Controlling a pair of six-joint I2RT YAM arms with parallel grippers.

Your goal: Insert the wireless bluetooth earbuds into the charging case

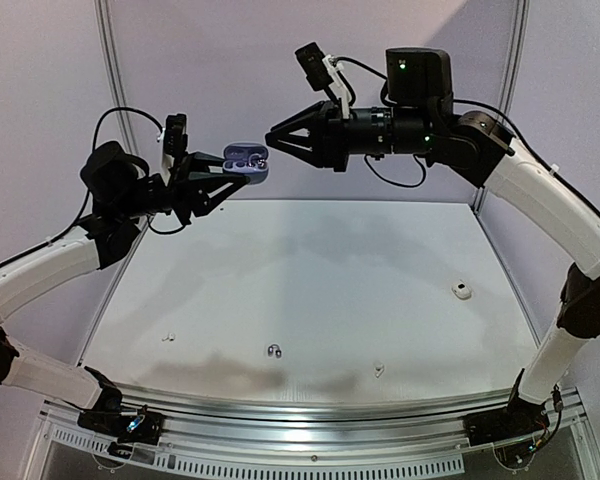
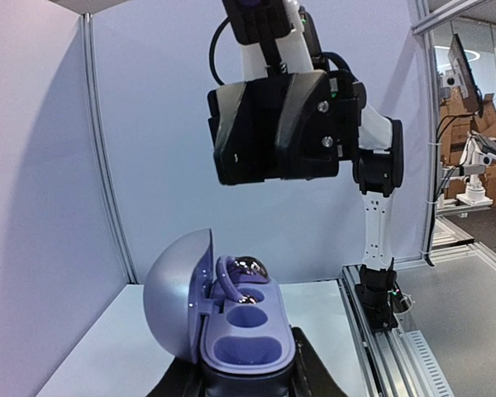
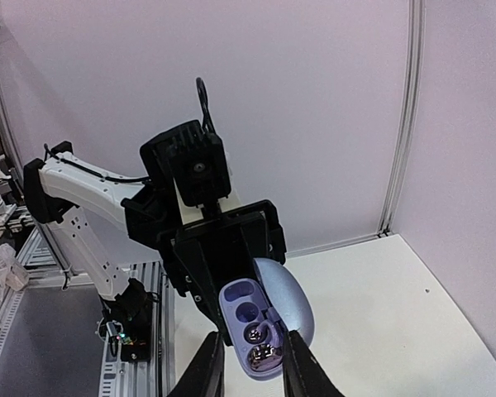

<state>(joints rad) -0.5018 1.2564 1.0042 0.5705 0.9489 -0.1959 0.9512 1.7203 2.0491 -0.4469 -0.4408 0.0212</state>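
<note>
Midair, the left hand (image 1: pixel 238 172) pinches the open case (image 1: pixel 244 157), just left of the slightly spread, empty right hand (image 1: pixel 273 135).

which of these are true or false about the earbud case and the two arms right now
1. The left gripper holds the charging case in the air above the table. True.
2. The case's lid is closed. False: it stands open, showing the wells.
3. A white earbud lies on the table's right side. True.
4. Every well in the case is empty. False: a dark grey earbud with a silvery glint sits at the end nearest the right gripper.
5. The right gripper rests on the table. False: it is raised, its tips at the case's end, jaws a little apart.
</note>
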